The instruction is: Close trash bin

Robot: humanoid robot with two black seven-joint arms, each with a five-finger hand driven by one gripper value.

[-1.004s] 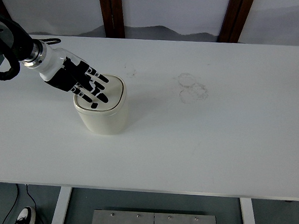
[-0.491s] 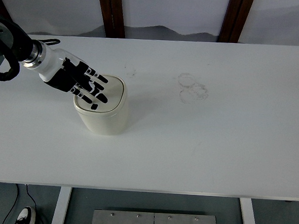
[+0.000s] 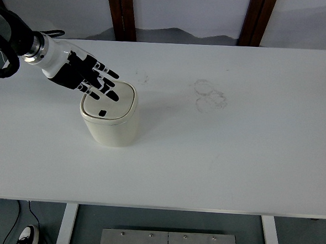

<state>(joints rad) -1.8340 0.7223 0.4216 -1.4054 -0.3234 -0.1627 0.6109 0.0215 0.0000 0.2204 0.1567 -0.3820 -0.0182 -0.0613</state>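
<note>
A cream trash bin (image 3: pixel 112 125) stands on the white table (image 3: pixel 216 158), left of centre. Its lid (image 3: pixel 110 104) lies flat and shut, with a small black mark on top. My left hand (image 3: pixel 92 79) hovers just above the lid's far left edge. Its fingers are spread and hold nothing. The hand does not touch the lid. The right arm is out of view.
Faint ring stains (image 3: pixel 209 95) mark the table at centre right. Two brown wooden posts (image 3: pixel 121 11) stand behind the far edge. A metal plate (image 3: pixel 168 243) and a shoe (image 3: pixel 27 235) lie on the floor below the near edge.
My left hand has lifted off the lid and drawn back up and to the left. The lid stays shut and the bin has not moved.
</note>
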